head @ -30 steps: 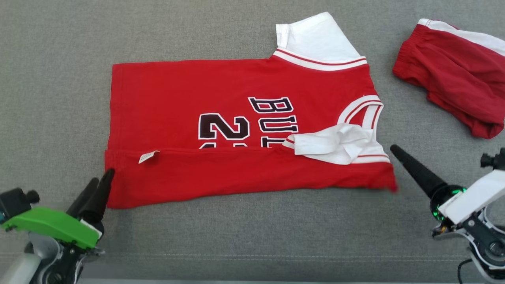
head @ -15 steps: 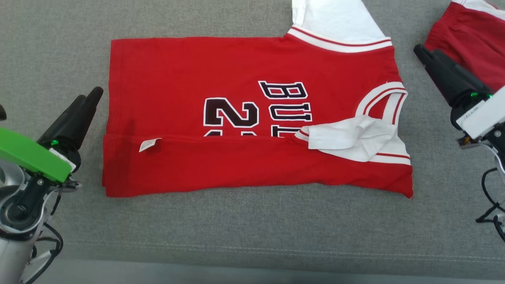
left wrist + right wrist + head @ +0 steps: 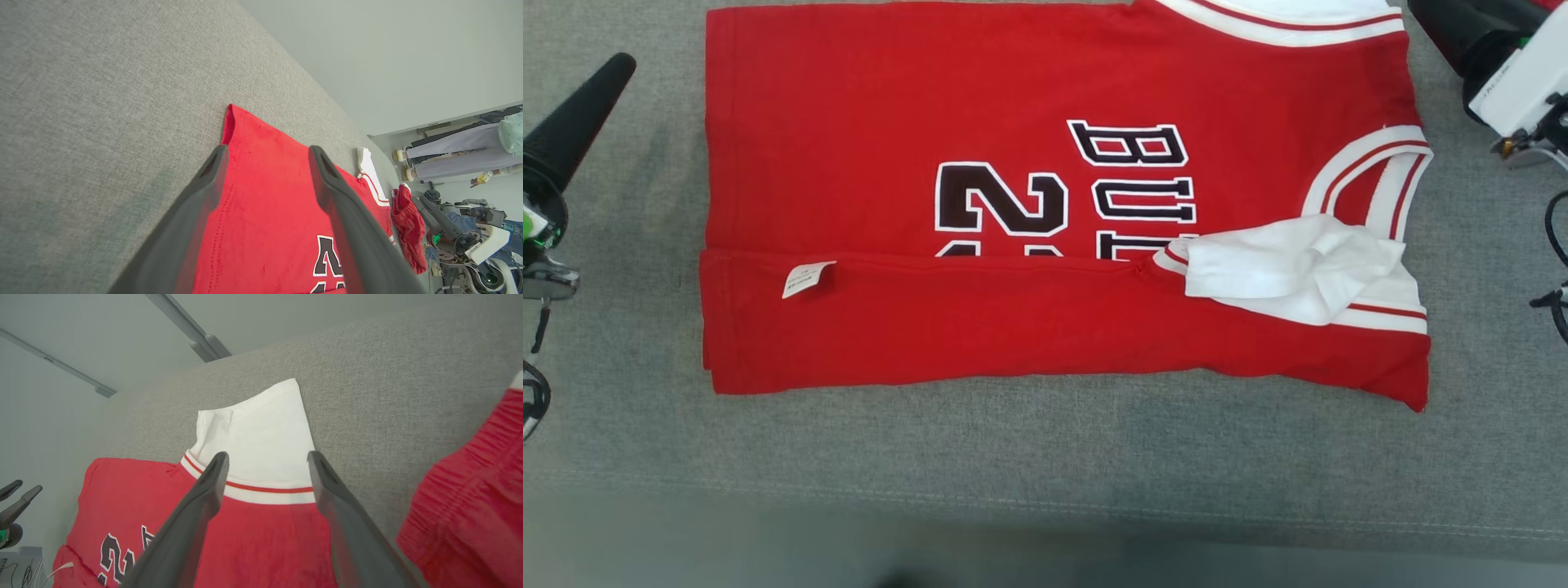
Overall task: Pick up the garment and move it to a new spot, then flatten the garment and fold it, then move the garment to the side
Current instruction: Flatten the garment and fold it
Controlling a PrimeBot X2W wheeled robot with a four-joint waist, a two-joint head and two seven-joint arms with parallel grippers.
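Jersey (image 3: 1013, 204), red with dark "BU" lettering and a "2", lies flat on the grey upholstered surface (image 3: 1045, 457), hem toward the robot's left and neck toward its right. Its near long edge is already turned over onto the front as a band (image 3: 1013, 335), with a small white label (image 3: 807, 278) showing and the near white sleeve (image 3: 1282, 265) lying bunched on top by the collar. The far long edge is not yet folded, and the far white sleeve (image 3: 253, 433) sticks out flat beyond it. A pair of red shorts (image 3: 470, 498) lies apart on the right.

The left gripper (image 3: 267, 153) has its jaws spread wide and empty, pointing at the far hem corner, one finger over the grey cloth just beside the hem and the other over the red. The right gripper (image 3: 267, 456) is likewise wide and holds nothing, aimed at the striped seam where the far sleeve meets the body. Neither appears to touch the fabric.

Judging from this, the lengthwise fold is half done and its second half is in hand. The next move calls for both grippers to come down and pinch the far edge, one at the hem corner, one at the sleeve seam. They would then need to lift together and carry that edge toward the robot, across the lettering onto the near band, keeping it taut so the sleeve tucks in without creasing.
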